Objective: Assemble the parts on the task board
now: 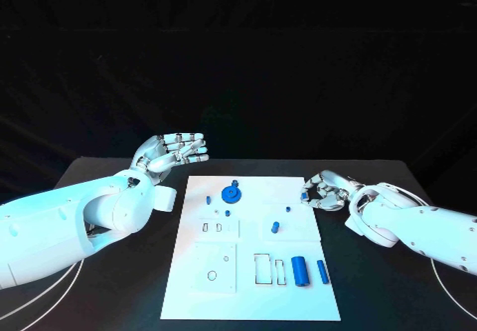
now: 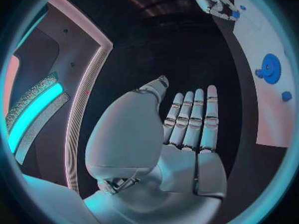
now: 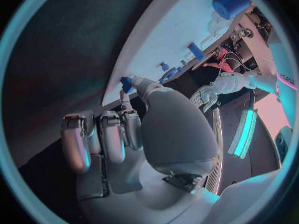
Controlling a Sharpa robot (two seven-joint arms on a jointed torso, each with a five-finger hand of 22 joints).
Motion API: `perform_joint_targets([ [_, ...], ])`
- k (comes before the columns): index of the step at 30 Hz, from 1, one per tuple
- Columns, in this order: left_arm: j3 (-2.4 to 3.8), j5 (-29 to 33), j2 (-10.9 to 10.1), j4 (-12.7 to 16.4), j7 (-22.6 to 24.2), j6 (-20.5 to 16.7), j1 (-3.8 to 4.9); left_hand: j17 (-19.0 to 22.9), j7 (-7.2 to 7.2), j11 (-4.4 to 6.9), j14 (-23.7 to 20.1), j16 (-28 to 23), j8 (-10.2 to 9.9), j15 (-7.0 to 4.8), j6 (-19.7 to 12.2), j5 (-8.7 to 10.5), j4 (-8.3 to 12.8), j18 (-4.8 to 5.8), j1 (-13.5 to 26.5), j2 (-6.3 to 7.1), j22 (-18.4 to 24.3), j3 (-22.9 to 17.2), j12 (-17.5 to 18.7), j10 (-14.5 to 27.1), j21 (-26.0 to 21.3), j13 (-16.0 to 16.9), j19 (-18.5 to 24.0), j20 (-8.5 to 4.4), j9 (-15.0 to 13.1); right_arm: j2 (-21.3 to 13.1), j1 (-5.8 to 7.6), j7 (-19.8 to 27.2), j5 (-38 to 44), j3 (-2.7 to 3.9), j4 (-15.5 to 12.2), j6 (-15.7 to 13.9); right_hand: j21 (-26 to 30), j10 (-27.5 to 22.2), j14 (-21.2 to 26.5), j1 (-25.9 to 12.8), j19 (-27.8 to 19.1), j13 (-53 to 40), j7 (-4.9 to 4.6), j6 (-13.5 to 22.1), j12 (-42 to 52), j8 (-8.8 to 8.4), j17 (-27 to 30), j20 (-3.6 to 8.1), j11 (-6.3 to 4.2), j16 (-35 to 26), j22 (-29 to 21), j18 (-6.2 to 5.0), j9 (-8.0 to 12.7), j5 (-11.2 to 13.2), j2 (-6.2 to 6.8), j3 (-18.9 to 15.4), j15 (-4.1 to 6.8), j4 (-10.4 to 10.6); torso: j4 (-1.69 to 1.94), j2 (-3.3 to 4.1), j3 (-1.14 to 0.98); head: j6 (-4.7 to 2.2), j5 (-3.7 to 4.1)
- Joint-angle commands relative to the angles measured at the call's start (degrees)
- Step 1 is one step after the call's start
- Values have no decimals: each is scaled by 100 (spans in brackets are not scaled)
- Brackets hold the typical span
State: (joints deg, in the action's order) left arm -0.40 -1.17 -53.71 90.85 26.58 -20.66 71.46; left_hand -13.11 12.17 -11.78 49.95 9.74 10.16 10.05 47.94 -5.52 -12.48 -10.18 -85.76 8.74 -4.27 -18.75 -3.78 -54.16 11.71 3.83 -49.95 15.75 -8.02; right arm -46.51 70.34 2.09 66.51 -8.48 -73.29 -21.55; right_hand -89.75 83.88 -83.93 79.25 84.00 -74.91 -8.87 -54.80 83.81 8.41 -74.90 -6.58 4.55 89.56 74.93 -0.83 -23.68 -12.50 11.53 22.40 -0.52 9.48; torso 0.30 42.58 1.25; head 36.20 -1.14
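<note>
The white task board (image 1: 249,289) lies in the middle of the black table. My right hand (image 1: 326,192) hovers at the board's right edge with its fingers curled. It pinches a small blue part (image 3: 127,83) between thumb and a fingertip; the same part (image 1: 305,196) sits just over the board's edge. My left hand (image 1: 174,153) is raised beyond the board's far left corner, fingers straight and apart, holding nothing. On the board are a blue gear (image 1: 233,194), a few small blue pegs (image 1: 274,227) and two blue cylinders (image 1: 300,271) near the front.
Rectangular and round recesses (image 1: 262,269) mark the board's near half. Bare black table (image 1: 398,289) lies on both sides of the board. In the left wrist view the gear (image 2: 270,67) sits on the board (image 2: 261,114) beside my open left hand (image 2: 187,129).
</note>
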Motion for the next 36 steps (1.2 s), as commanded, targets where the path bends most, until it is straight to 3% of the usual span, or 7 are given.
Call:
perform_joint_targets([
  [1, 4, 11, 11, 6, 19, 95, 3, -7, 218, -11, -24, -25, -13, -5, -45, 15, 35, -29, 21, -23, 9, 8, 5, 35, -18, -6, 22, 16, -6, 10, -10, -7, 20, -4, 7, 86, -25, 106, -594, -11, 600, -974, 14, -75, 39, 28, -1454, 36, -51, 27, 1507, 83, 1, 43, -83, 75, 53, -18, 1, 0, -5, 5, 0],
  [7, 4, 11, 10, 3, 7, 93, 3, -9, 223, -13, -26, -26, -15, -5, -50, 14, 41, -29, 19, -27, 9, 2, 7, 40, -18, -7, 22, 15, -6, 18, -11, -25, 31, -4, 14, -50, -25, 161, -594, -15, 600, -1018, 121, -328, 86, 193, -1455, 105, -141, 27, 1507, 83, -51, 86, -217, 297, 135, -81, -2, -2, -5, 5, 2],
  [8, 4, 11, 10, 3, 6, 93, 3, -9, 223, -13, -26, -26, -15, -5, -50, 14, 41, -29, 19, -27, 9, 2, 7, 40, -18, -7, 22, 15, -6, 19, -11, -18, 32, -4, 13, -80, -25, 162, -594, -20, 600, -1018, 131, -339, 85, 207, -1456, 116, -151, 27, 1507, 83, -56, 125, -226, 322, 146, -91, -3, -2, -4, 5, 2],
  [9, 4, 11, 10, 3, 5, 94, 3, -9, 223, -13, -26, -26, -15, -5, -50, 14, 41, -29, 19, -27, 9, 2, 7, 40, -18, -7, 22, 15, -6, 20, -11, -10, 33, -4, 10, -124, -25, 176, -594, -25, 600, -1029, 161, -380, 95, 256, -1454, 146, -182, 27, 1507, 83, -74, 350, -267, 418, 176, -121, -3, -2, -3, 5, 2],
  [20, 4, 11, 14, -11, 0, 95, 3, -10, 227, -16, -27, -27, -18, -4, -56, 15, 42, -29, 21, -27, 9, 1, 9, 46, -18, -8, 22, 15, -5, 32, -8, -203, 98, -2, -151, -932, -25, 263, -596, -175, 600, -1110, 250, -464, 179, 442, -1462, 219, -266, 29, 1507, 83, -161, 220, -322, 619, 243, -182, -1, -15, 0, 9, 11],
  [29, -9, 12, 23, -65, -23, 94, 3, -12, 234, -20, -28, -28, -22, -2, -65, 16, 44, -29, 25, -30, 9, -2, 11, 55, -18, -9, 21, 16, -4, 72, 172, -787, 312, 14, -736, -1173, -25, 233, -592, -276, 600, -1075, 237, -404, 135, 457, -1442, 219, -258, 22, 1507, 83, -172, 206, -348, 667, 236, -160, -25, -60, 10, 22, -27],
  [36, -42, 13, 117, -176, -42, 123, 3, -13, 235, -21, -27, -27, -22, -2, -66, 17, 44, -29, 27, -31, 9, -3, 11, 56, -18, -9, 21, 16, -4, 368, 244, -1338, 566, 15, -1299, -1149, -25, 216, -589, -350, 600, -1055, 231, -365, 107, 467, -1430, 217, -253, 18, 1507, 83, -179, 179, -390, 708, 231, -131, -21, -130, 36, 112, -102],
])
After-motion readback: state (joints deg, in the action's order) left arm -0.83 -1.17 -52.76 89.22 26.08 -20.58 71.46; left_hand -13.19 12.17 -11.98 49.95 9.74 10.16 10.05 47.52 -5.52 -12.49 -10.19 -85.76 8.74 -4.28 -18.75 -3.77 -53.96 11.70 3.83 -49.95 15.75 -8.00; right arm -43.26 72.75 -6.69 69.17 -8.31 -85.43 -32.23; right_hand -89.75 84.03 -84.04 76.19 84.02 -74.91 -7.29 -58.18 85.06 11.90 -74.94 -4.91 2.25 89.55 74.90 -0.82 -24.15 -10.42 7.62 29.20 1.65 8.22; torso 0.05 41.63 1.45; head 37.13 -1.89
